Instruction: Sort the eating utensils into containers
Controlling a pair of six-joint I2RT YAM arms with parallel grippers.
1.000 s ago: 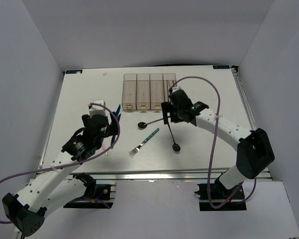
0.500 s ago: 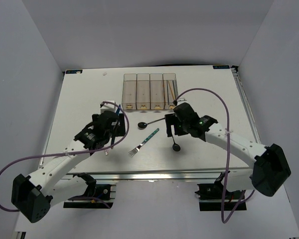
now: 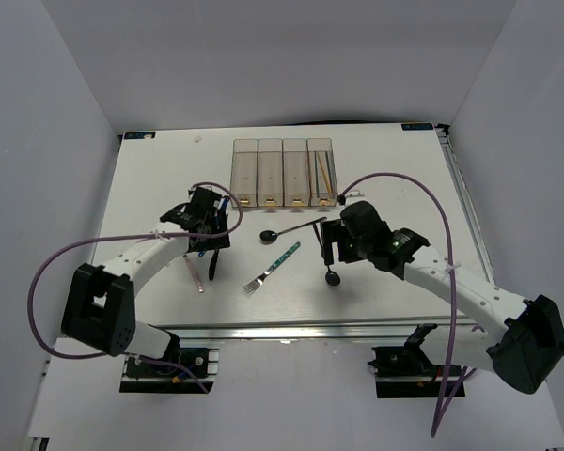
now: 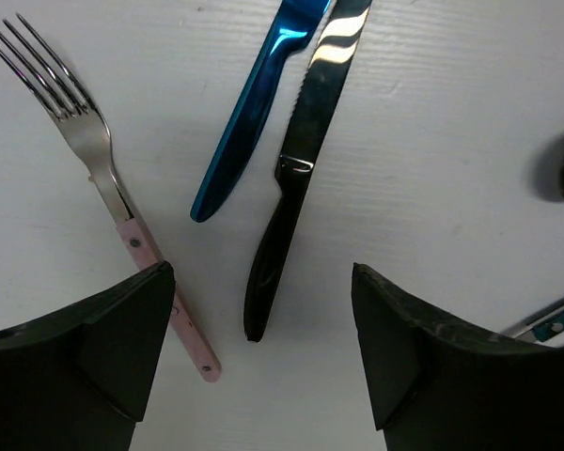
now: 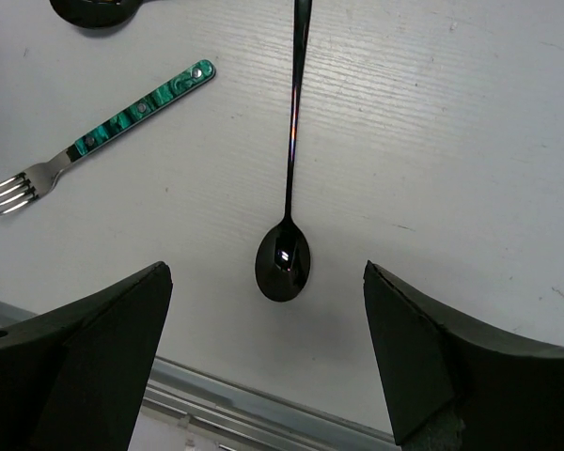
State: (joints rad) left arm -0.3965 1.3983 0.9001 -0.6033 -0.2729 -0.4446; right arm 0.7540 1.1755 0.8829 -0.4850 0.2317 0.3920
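Both agape, empty: left gripper (image 4: 260, 282) over black knife (image 4: 296, 178), right gripper (image 5: 268, 274) over spoon (image 5: 292, 150).

The bins (image 3: 282, 172) stood in a row at the far middle of the worktop (image 3: 404, 178), chopsticks (image 3: 325, 172) in the rightmost. Before them lay a spoon (image 3: 291, 230); nearer, a second spoon (image 5: 292, 141), a fork (image 5: 122, 119) to its left. Farther left, a knife (image 4: 254, 113) lay just beside a second knife (image 4: 299, 174), a second fork (image 4: 111, 188) left of both.

The white table (image 3: 404, 178) carries four joined bins (image 3: 271, 164) at its far side. Nearer lie a pink fork (image 4: 108, 183), blue knife (image 4: 254, 108), black knife (image 4: 296, 169), teal fork (image 5: 99, 136), spoon (image 5: 292, 141) and second spoon (image 3: 291, 229).
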